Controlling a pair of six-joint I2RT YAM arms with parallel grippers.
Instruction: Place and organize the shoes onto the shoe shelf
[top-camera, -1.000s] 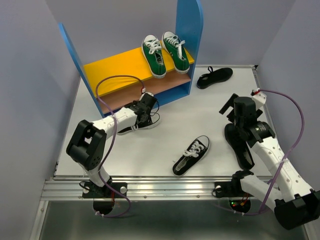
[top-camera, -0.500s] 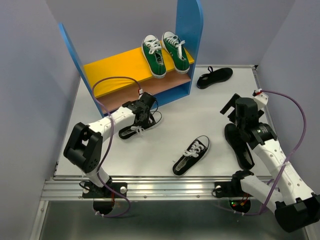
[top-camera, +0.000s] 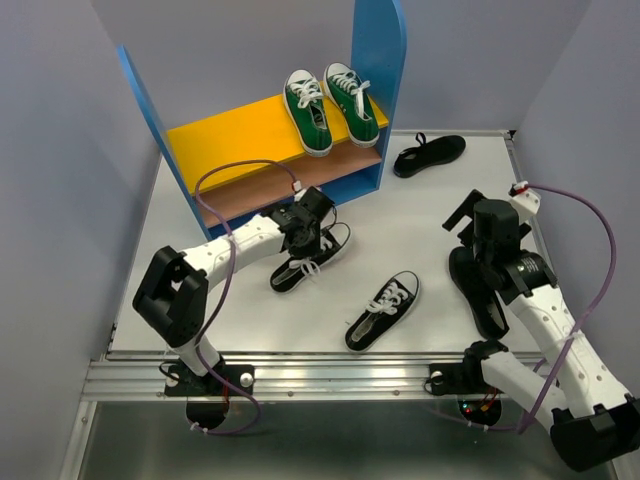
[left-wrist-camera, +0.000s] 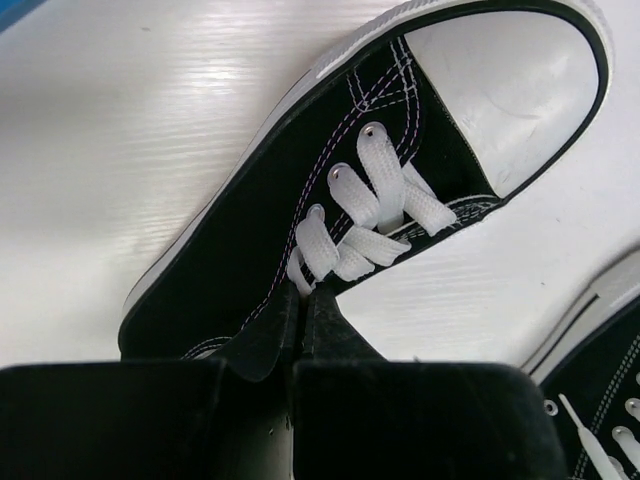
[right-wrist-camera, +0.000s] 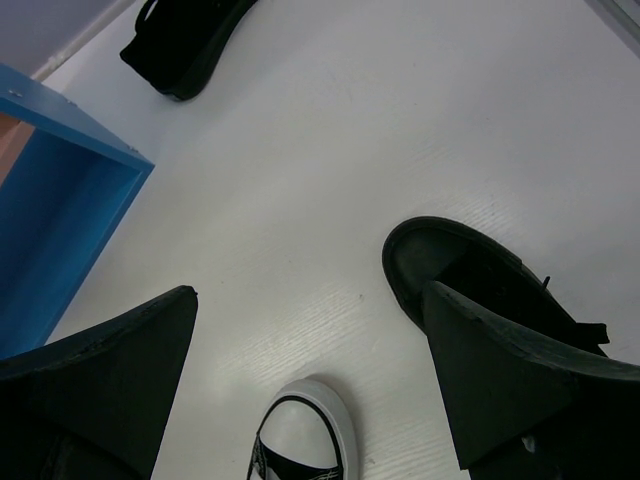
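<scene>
We have the left gripper clenched on the black sneaker, pinching its upper edge just behind the white laces. The shoe sits in front of the shelf, near the lower board. We cannot tell whether its sole is off the table. To do this step well, we would lift it level, line it up with the 2 green sneakers on the upper board, and slide it in clear of the blue side panel. The pinch looks thin, so slow motion seems wise. The right gripper hangs wide open above an all-black shoe, holding nothing.
</scene>
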